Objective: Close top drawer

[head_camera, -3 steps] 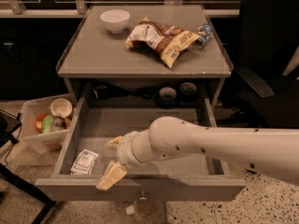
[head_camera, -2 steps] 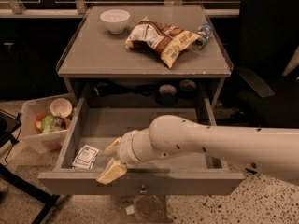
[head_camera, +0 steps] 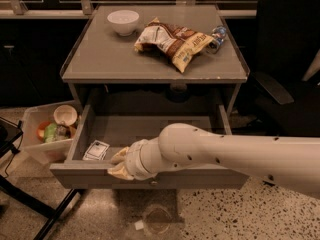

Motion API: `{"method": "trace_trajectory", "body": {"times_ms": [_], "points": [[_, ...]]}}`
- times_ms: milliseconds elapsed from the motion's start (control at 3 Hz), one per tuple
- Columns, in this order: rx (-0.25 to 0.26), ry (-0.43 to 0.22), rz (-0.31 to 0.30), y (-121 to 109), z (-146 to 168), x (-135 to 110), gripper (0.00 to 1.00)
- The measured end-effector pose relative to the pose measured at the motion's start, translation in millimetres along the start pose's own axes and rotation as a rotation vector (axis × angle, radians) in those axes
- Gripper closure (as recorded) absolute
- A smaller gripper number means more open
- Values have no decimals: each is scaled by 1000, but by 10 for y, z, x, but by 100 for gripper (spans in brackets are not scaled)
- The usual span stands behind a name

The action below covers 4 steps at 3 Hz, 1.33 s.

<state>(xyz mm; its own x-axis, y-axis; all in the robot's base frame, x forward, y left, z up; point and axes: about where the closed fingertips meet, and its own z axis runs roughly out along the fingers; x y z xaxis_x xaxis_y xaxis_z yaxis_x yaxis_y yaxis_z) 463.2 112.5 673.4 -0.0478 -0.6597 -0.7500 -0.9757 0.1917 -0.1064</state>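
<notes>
- Gripper [head_camera: 118, 164]: at the front edge of the top drawer [head_camera: 75, 174], left of centre, on a pale arm [head_camera: 225, 156] that enters from the right across the drawer front.
- Fingers [head_camera: 120, 156]: they are closed. One yellowish tip lies just inside the drawer and the other against the outer face of the front panel, so the panel's upper rim appears to sit between them.
- Task object: the top drawer projects from under the table [head_camera: 125, 59], partly open, with its grey floor exposed. Its knob is visible just below the wrist.
- Change: compared with the two earlier views, the front panel lies closer to the table's front edge and less of the drawer floor shows. The table has kept its place in the view, so the drawer itself has slid inward, with the gripper staying almost in place.
- Meaning for the task: the closing push appears to be under way and working, at roughly the midpoint. A good part of the travel remains before the panel meets the frame.
- Contents: a small white packet [head_camera: 96, 150] lies flat in the drawer's front left corner, just beside the gripper and low enough that it should not block closing.
- Surroundings: a white bowl [head_camera: 123, 21] and a chip bag [head_camera: 172, 41] rest on the table, well apart from the action.
</notes>
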Motion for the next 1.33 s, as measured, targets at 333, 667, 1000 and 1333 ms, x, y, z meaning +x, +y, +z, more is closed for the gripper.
{"method": "trace_trajectory", "body": {"times_ms": [333,667,1000,1333], "points": [[50,-31,-18,-213,58,-72,100],[57,-42,-21,-255,78,-77,100],[63,-46,-17,-291,94,-65,100],[83,-52,-18,-348,96,-84,100]]}}
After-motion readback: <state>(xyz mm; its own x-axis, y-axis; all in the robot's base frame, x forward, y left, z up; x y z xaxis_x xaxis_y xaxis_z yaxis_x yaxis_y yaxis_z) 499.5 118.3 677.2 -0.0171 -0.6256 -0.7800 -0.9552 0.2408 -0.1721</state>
